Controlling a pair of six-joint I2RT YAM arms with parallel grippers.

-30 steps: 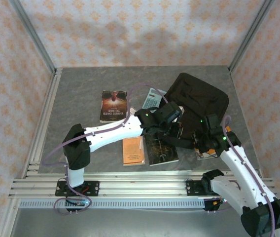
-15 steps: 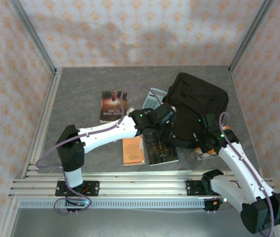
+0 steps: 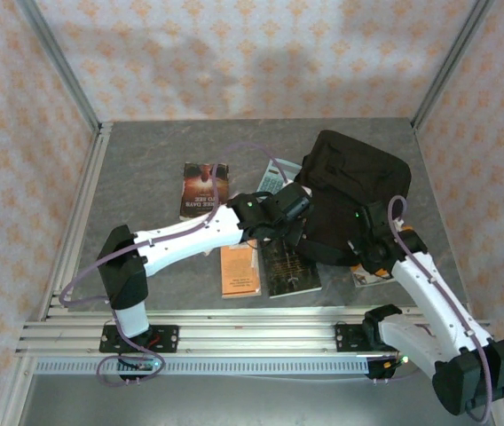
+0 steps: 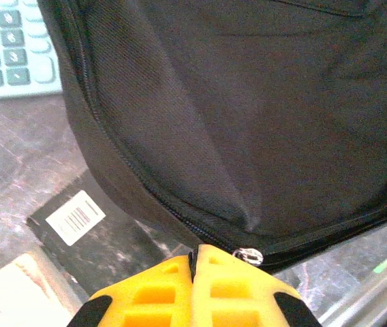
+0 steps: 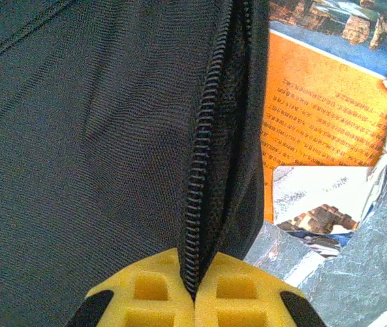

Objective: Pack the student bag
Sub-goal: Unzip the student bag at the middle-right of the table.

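Note:
The student bag [image 3: 358, 182] is a large black fabric backpack lying at the right of the table. My left gripper [image 3: 301, 238] is at its near left edge. In the left wrist view this gripper [image 4: 197, 253] is shut, a dark sliver pinched between its yellow tips, and the metal zipper slider [image 4: 251, 256] touches its right finger. My right gripper [image 3: 358, 253] is at the bag's near right edge. Seen from the right wrist, that gripper [image 5: 195, 272] is shut on the zipper edge [image 5: 204, 170] of the student bag [image 5: 78, 136].
A pale calculator [image 3: 274, 177] lies beside the bag's left side. A dark paperback [image 3: 204, 189] lies left of it. An orange book [image 3: 239, 271] and a black book [image 3: 289, 266] lie near the front, and another orange-covered book [image 5: 323, 102] is under the bag's right edge.
My right gripper has shut on the bag's zipper edge. My left gripper, shut throughout, has shifted a little left and back along the bag's near edge, and that edge has drawn in with it.

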